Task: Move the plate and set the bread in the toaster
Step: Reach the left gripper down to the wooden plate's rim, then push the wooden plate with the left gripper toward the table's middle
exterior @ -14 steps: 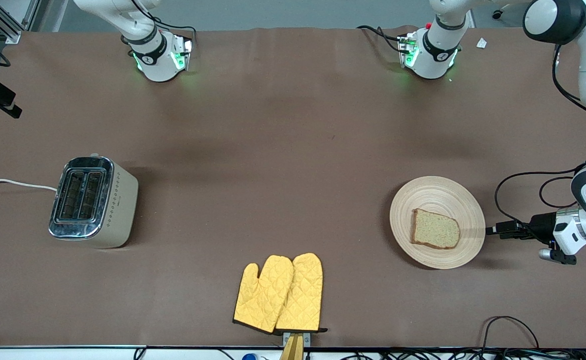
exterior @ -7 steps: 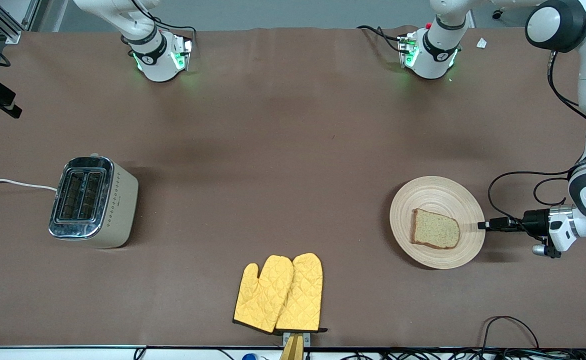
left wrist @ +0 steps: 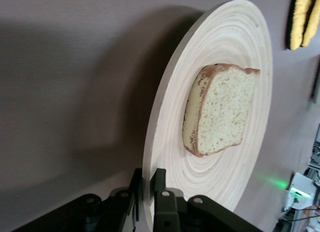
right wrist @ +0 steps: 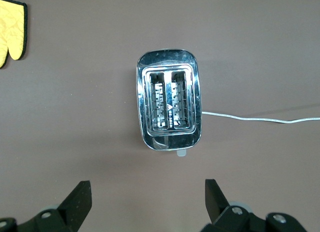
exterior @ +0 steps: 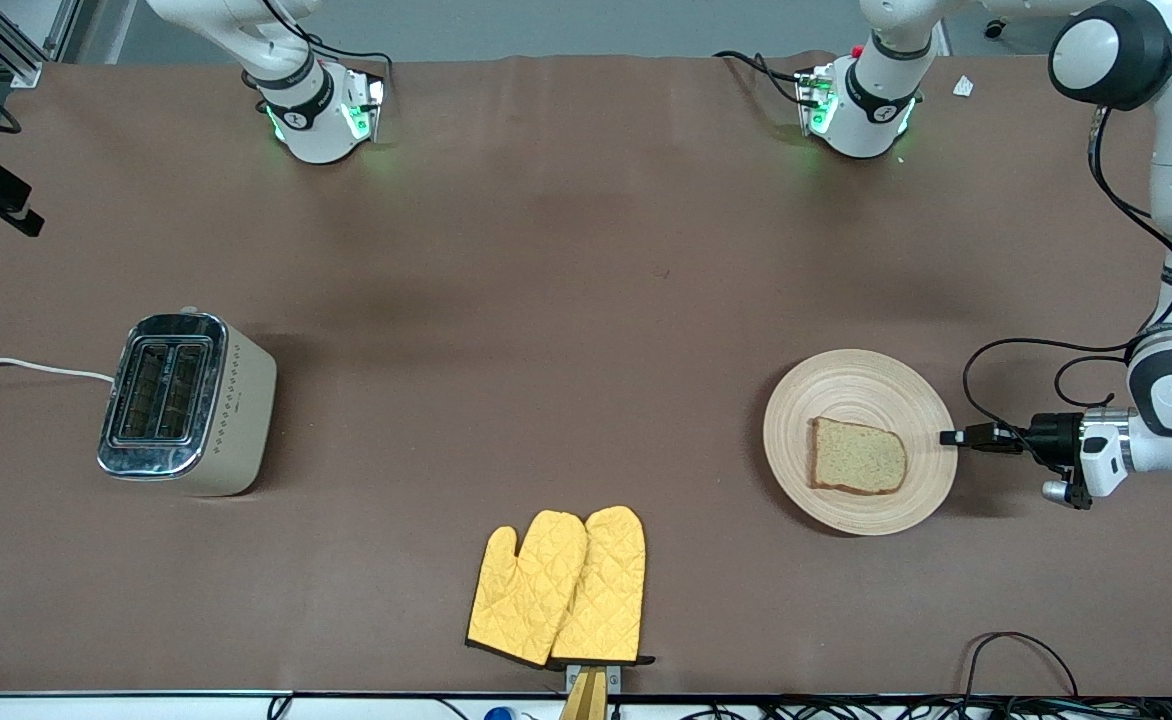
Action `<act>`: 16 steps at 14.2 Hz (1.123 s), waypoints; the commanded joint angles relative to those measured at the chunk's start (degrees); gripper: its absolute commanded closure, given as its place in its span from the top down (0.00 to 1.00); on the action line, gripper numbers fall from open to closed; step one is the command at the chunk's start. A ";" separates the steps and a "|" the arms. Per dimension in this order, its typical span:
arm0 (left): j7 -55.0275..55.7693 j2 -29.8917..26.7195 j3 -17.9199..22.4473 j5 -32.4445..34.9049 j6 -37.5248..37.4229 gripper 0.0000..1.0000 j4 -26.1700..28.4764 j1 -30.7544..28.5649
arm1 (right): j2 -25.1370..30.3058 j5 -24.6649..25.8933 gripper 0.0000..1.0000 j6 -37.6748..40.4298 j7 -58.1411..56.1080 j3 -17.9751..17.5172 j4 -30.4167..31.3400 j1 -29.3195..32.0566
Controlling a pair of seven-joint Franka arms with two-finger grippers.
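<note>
The round wooden plate (exterior: pixel 860 385) lies toward the left arm's end of the table, with the bread slice (exterior: pixel 858 457) on it. My left gripper (exterior: pixel 949 437) is low at the plate's edge and shut on its rim. In the left wrist view the two fingers pinch the plate (left wrist: pixel 240 52) rim at my left gripper (left wrist: pixel 148 177), with the bread (left wrist: pixel 220 110) on the plate. The cream toaster (exterior: pixel 186 405) stands toward the right arm's end. My right gripper (right wrist: pixel 146 192) hangs open and empty high over the toaster (right wrist: pixel 169 106), whose two slots are empty.
A pair of yellow oven mitts (exterior: pixel 558 585) lies at the table edge nearest the front camera, between toaster and plate. The toaster's white cord (exterior: pixel 26 365) runs off the table's end. Loose black cables (exterior: pixel 1021 650) lie near the front edge.
My left gripper moved in to the plate's rim and closed on it. The plate with the bread has slid a little toward the right arm's end.
</note>
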State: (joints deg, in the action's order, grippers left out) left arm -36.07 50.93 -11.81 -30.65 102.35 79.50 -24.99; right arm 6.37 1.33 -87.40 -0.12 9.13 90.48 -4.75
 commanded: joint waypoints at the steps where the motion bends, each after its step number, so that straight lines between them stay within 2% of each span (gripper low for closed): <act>1: 0.12 0.05 -2.16 -0.90 -1.36 0.00 -0.67 2.39 | 0.04 -0.80 1.00 0.47 -0.06 -0.34 -0.31 0.71; 3: 1.35 -0.22 -5.57 -0.99 -3.29 0.00 -1.02 3.19 | 0.04 -0.80 1.00 0.47 -0.06 -0.25 -0.31 0.71; 6: 5.48 -0.39 -13.48 -0.99 -3.21 0.00 -1.02 3.89 | 0.04 -0.80 1.00 0.39 -0.06 -0.34 -0.31 0.71; 8: 9.33 -0.39 -17.97 -2.12 -0.68 0.00 -0.93 5.81 | 0.04 -0.81 1.00 0.47 -0.06 -0.34 -0.31 0.71; 12: 11.29 -0.31 -19.48 -11.61 6.45 0.00 -0.32 12.49 | 0.04 -0.80 1.00 0.47 -0.06 -0.34 -0.31 0.71; 14: 11.29 0.22 -19.48 -12.59 10.74 0.00 1.43 15.83 | 0.04 -0.80 1.00 0.30 -0.14 -0.25 -0.39 0.71; 16: 10.68 0.31 -19.48 -16.78 16.27 0.01 4.07 19.60 | -0.40 -0.72 1.00 -0.14 -0.41 -0.25 -0.92 0.71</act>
State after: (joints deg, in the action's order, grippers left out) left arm -24.59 51.44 -30.70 -42.70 114.89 81.25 -7.38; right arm 6.37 1.33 -87.49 -0.12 9.14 90.46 -4.76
